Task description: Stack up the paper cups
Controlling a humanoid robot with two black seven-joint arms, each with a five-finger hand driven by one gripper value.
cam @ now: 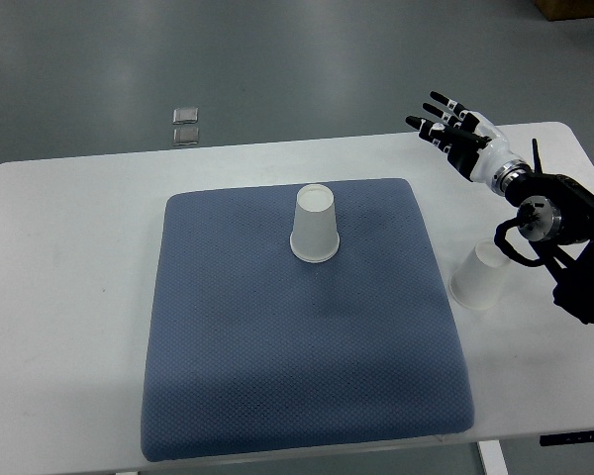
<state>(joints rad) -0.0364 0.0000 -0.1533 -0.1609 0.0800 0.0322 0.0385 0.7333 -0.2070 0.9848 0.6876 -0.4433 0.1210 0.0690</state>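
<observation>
Paper cups number two in view and are not yet stacked. One cup [314, 225] stands upside down, base up, on the blue mat [238, 376], slightly toward its far side and near the middle left-to-right. The second cup [478, 276] sits on the bare white bench [69, 297] just off the mat's right edge, also inverted and looking slightly tilted, partly overlapped by the forearm hardware; whether anything touches it cannot be told. The two cups are well apart. The right hand [453, 127] is raised over the far right part of the bench, fingers spread and extended, holding nothing; it is away from both cups, farther from the mat cup. The left arm is not in view. Two small grey squares [186, 125] lie on the floor beyond the far edge of the bench. Judgement: no stacking step is complete. Remaining work is to grasp one cup, likely the off-mat one nearest the hand, carry it over the other and seat it on top.
</observation>
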